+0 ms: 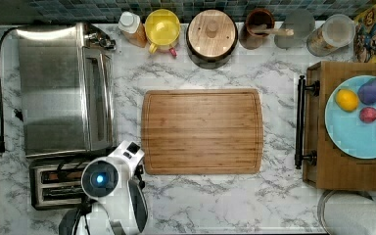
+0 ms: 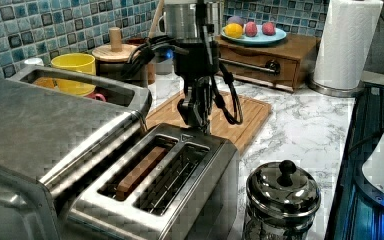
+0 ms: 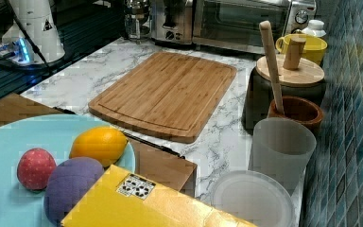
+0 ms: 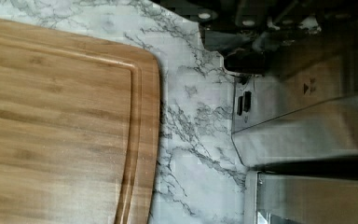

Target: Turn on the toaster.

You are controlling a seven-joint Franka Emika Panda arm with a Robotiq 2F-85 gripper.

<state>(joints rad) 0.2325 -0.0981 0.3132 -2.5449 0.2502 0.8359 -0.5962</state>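
The end effector (image 2: 198,117) hangs over the end of the toaster (image 2: 165,175) that faces the cutting board (image 1: 201,131), fingertips just above the steel top; the fingers are all but together. The toaster sits at a corner of the marble desk (image 1: 215,205), touching or just beside the larger toaster oven (image 1: 63,88). A brown slice (image 2: 139,170) stands in one of its two slots; the other slot looks empty.

The risk, by judgement: the lever on the end panel is narrow and hidden beneath the arm in the left view. A descent that lands on the casing rather than the lever would press the toaster down or shove it along the desk, and a glancing push could slip off before the lever latches.

Along the tiled back edge stand a yellow mug (image 1: 162,27), a dark pot with a wooden lid (image 1: 211,35) and a brown crock holding a wooden stick (image 3: 297,111). A blue plate (image 1: 345,132) on a wooden drawer box (image 1: 335,169) carries four pieces of fruit. A glass French press with its lid on stands just beside the toaster.
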